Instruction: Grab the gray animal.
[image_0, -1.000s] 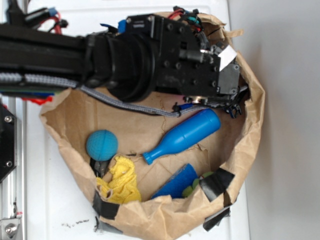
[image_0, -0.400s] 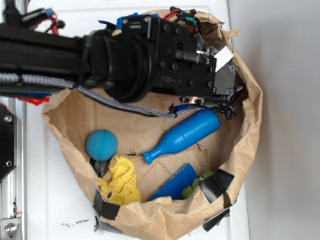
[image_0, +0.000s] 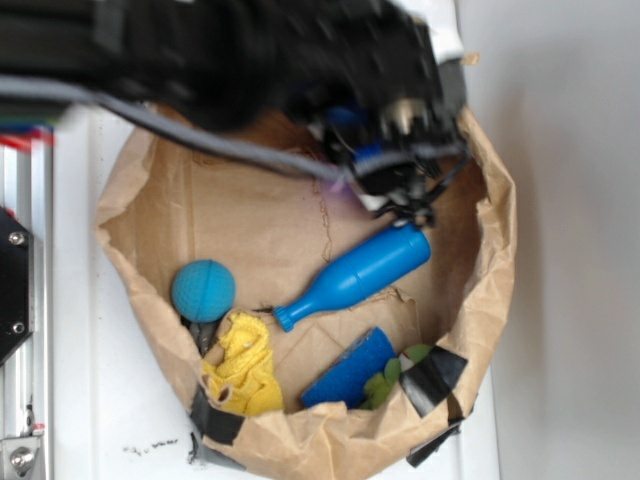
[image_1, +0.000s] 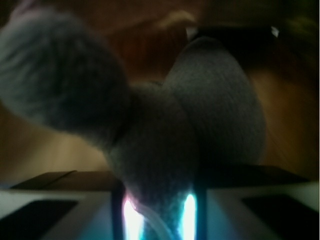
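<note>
The wrist view is filled by the gray animal (image_1: 165, 140), a soft gray plush with two rounded lobes and a whitish string at its lower end. My gripper (image_1: 157, 205) is shut on its narrow lower part, with the plush pinched between the two fingers. From the exterior camera the arm is motion-blurred over the top of the brown paper bag (image_0: 150, 220), and the gripper (image_0: 405, 195) hangs just above the fat end of the blue bottle (image_0: 355, 275). There the gray animal is hidden by the arm.
Inside the bag lie a teal ball (image_0: 204, 290) at the left, a yellow plush toy (image_0: 243, 365) below it, and a blue block (image_0: 350, 370) with a green item (image_0: 385, 378) at the bottom. Black tape (image_0: 432, 378) patches the rim.
The arm has swung up and toward the top of the picture, now blurred by motion. The bag's rim has shifted and the blue bottle has slid slightly left.
</note>
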